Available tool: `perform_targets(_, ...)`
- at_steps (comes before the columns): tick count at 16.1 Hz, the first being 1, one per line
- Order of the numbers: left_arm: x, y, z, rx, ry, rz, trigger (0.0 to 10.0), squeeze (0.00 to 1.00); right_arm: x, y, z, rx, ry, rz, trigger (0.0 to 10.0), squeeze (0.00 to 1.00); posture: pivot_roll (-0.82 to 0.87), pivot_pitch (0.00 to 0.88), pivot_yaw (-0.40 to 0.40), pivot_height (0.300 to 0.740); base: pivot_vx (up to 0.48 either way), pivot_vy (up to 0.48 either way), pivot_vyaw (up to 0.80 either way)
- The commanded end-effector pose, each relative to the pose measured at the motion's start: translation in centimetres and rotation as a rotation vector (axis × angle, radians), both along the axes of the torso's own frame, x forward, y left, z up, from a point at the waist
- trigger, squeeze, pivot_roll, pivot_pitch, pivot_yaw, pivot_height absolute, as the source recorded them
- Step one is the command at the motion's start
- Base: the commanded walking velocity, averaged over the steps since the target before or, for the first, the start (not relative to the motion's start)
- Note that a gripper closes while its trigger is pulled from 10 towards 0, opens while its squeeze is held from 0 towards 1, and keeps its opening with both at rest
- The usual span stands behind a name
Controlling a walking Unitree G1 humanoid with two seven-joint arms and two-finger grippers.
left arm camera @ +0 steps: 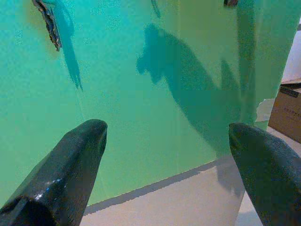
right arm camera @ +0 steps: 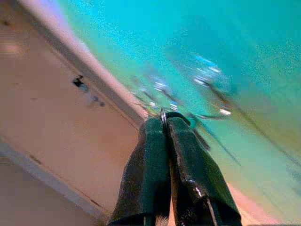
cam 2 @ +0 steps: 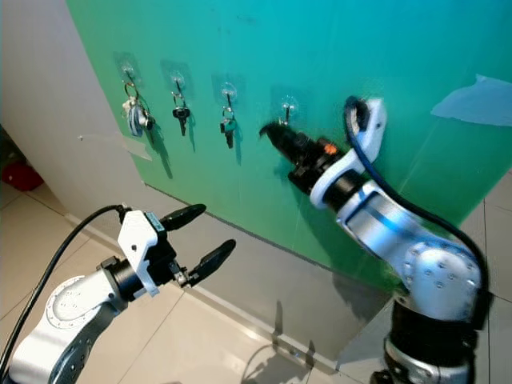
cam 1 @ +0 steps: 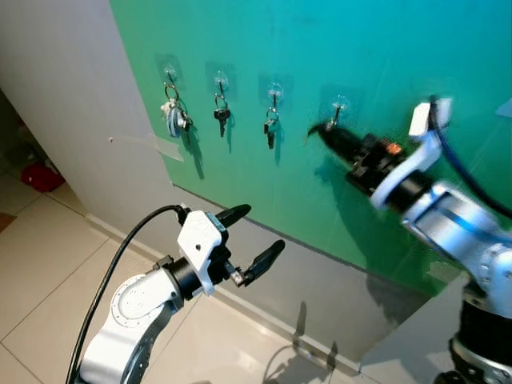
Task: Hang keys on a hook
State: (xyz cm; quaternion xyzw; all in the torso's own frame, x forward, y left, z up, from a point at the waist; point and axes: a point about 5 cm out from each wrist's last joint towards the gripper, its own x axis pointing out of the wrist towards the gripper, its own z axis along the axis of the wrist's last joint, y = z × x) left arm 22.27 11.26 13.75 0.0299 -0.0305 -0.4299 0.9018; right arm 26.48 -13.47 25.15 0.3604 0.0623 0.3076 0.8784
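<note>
On the wall board (cam 1: pixel 384 48), four hooks ran in a row, keys (cam 1: pixel 222 117) hung on the left three, the right gripper (cam 1: pixel 322 130) at seven o'clock of the fourth hook (cam 1: pixel 339 105).

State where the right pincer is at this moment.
In the head views the right pincer is raised on the robot's right against the green board, its tip just beside the fourth hook, right of three hooks already holding keys.

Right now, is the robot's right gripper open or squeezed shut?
Shut. The right gripper has its two black fingers pressed together, pinching a thin key ring by the green board.
</note>
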Motion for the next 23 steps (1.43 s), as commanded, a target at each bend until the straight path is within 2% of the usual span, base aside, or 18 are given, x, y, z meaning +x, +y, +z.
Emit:
perform_targets(1,0.1,0.0,0.4,0.009,-0.012,-0.006,10.0,0.0,-0.5,-0.1,0.3,0.007,-0.025,0.011,10.0,0.0,-0.07,0.0,0.058,0.74,0.0,0.0,0.0)
perform_targets(5,0.2,-0.1,0.4,0.008,-0.01,-0.021,10.0,0.0,-0.2,-0.4,0.2,0.006,-0.022,-0.007,10.0,0.0,-0.08,0.0,0.068,0.74,0.0,0.0,0.0)
perform_targets(8,0.3,-0.2,0.4,0.008,-0.014,-0.02,10.0,0.0,0.7,-0.7,-0.3,0.008,0.029,-0.043,10.0,0.0,-0.07,0.0,0.064,0.74,0.0,0.0,0.0)
perform_targets(14,0.2,0.0,0.4,0.006,-0.011,-0.008,10.0,0.0,0.8,-0.2,-1.0,-0.003,0.078,-0.016,10.0,0.0,-0.07,0.0,0.06,0.74,0.0,0.0,0.0)
perform_targets(20,0.1,-0.1,0.3,0.005,-0.005,-0.014,10.0,0.0,1.5,-0.3,-0.8,0.001,0.088,-0.047,10.0,0.0,-0.07,0.0,0.054,0.74,0.0,0.0,0.0)
perform_targets(23,0.0,-0.2,0.3,0.005,-0.004,-0.012,10.0,0.0,1.8,-0.4,-1.5,-0.003,0.134,-0.065,10.0,0.0,-0.07,0.0,0.054,0.74,0.0,0.0,0.0)
